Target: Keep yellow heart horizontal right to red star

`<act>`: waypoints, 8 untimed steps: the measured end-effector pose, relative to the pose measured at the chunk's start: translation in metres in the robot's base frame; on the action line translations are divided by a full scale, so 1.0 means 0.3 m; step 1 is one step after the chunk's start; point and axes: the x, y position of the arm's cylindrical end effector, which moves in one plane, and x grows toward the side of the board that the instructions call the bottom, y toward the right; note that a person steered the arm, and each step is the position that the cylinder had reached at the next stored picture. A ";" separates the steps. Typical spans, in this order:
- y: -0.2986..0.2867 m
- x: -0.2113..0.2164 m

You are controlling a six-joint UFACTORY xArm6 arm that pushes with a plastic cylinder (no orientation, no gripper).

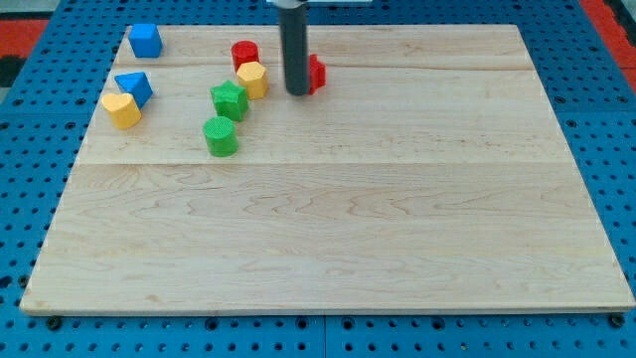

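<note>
The yellow heart (pixel 121 109) lies near the board's left edge. A red block (pixel 316 73), partly hidden behind the rod, sits near the view's top centre; its shape looks like the star. My tip (pixel 296 93) rests on the board touching or just beside this red block's left side. The heart is far to the left of the red block and slightly lower in the view.
A blue cube (pixel 145 40) sits at the top left and a blue triangle (pixel 134 87) touches the heart. A red cylinder (pixel 244 54), yellow hexagon (pixel 252 79), green star (pixel 229 99) and green cylinder (pixel 221 136) cluster left of my tip on the wooden board (pixel 328 239).
</note>
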 end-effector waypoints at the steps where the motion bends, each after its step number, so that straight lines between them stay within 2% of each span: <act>1: 0.074 -0.114; 2: 0.171 -0.160; 3: 0.303 -0.062; 4: 0.383 -0.194; 5: 0.374 -0.312; 6: 0.225 -0.333; 7: 0.304 -0.311; 8: 0.370 -0.192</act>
